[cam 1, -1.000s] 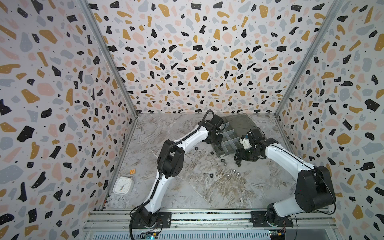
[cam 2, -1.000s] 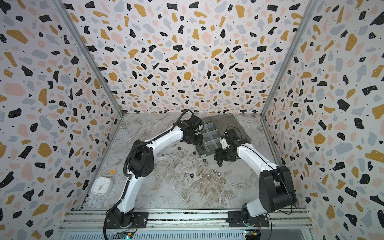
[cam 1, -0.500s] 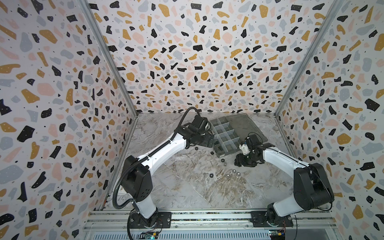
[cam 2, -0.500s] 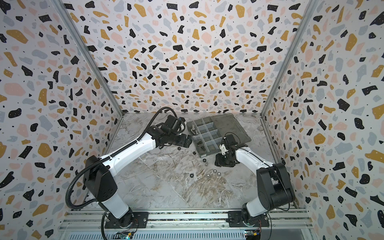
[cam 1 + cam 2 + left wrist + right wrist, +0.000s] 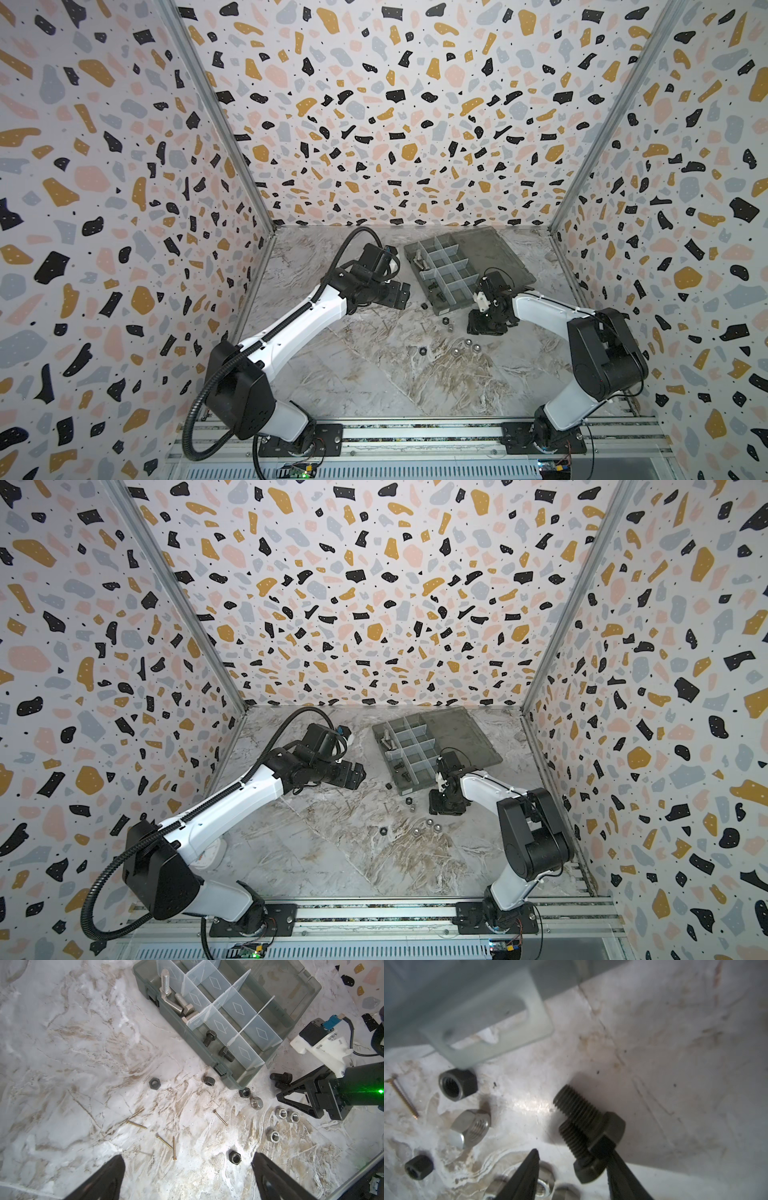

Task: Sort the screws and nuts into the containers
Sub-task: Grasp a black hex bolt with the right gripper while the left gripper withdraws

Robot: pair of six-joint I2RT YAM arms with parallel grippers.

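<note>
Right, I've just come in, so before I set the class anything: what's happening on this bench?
Two robot arms are sorting hardware into an open organiser box. Silver bolts and black bolts already lie in separate compartments. The right end effector is down at two loose black bolts on the table beside the box, jaws apart, nothing gripped yet. The left end effector hangs open and empty. Nuts and thin brass screws lie loose on the table too.
</note>
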